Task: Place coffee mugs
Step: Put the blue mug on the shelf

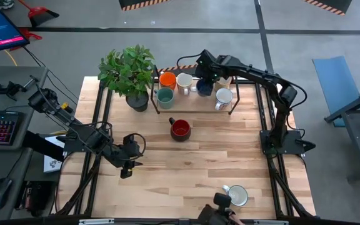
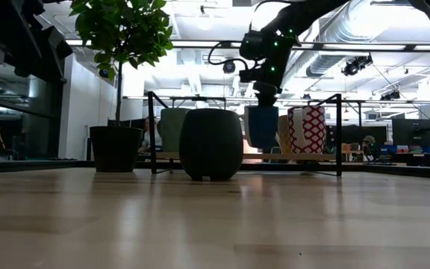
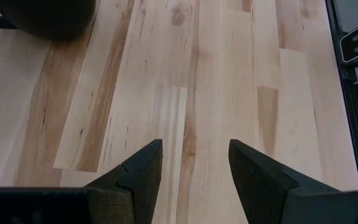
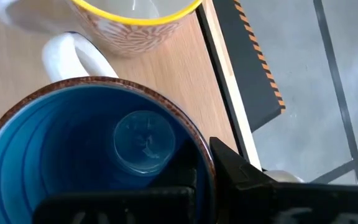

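You had the wooden table (image 1: 186,169) under both arms, and at its far edge stood the black rack (image 1: 192,111), which serves as the landmark here. The potted plant (image 1: 130,72) sat just beside the rack's left end. Your right arm reached over the rack, and its right gripper (image 1: 205,78) was closed on the rim of the blue mug (image 4: 86,155), one finger inside the rim and one outside, holding it over the rack's shelf. Your left arm waited well in front of the rack toward the table's left side, the left gripper (image 3: 191,168) partly open over bare wood and holding nothing. On the rack you had the orange mug (image 1: 167,80), the cream mug (image 1: 184,82), the teal-green mug (image 1: 165,96) and a white mug (image 1: 224,97). The red mug (image 1: 180,129) stood just in front of the rack. Another white mug (image 1: 237,195) sat far from the rack, at the near edge.
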Robot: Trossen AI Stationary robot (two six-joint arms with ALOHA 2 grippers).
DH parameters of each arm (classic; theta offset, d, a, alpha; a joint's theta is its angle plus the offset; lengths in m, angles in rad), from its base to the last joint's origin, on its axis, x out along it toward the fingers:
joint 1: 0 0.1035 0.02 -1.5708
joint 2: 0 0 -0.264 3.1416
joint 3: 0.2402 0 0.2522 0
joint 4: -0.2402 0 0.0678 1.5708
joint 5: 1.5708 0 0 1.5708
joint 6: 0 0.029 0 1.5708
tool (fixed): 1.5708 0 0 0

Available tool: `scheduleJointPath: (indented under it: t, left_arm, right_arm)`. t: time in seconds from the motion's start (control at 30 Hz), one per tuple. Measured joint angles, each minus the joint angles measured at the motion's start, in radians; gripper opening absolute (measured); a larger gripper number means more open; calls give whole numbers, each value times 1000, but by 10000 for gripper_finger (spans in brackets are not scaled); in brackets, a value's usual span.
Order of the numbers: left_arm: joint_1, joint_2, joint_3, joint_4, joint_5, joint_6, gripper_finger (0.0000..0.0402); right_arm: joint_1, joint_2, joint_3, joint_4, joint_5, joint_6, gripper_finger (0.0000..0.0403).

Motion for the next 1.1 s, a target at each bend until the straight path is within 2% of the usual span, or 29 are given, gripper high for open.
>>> scheduleJointPath:
  t: [1.1]
  left_arm:
    - [0,0,0,4,0,-2,172]
  right_arm:
    - [-44,50,1,39,-32,-39,0]
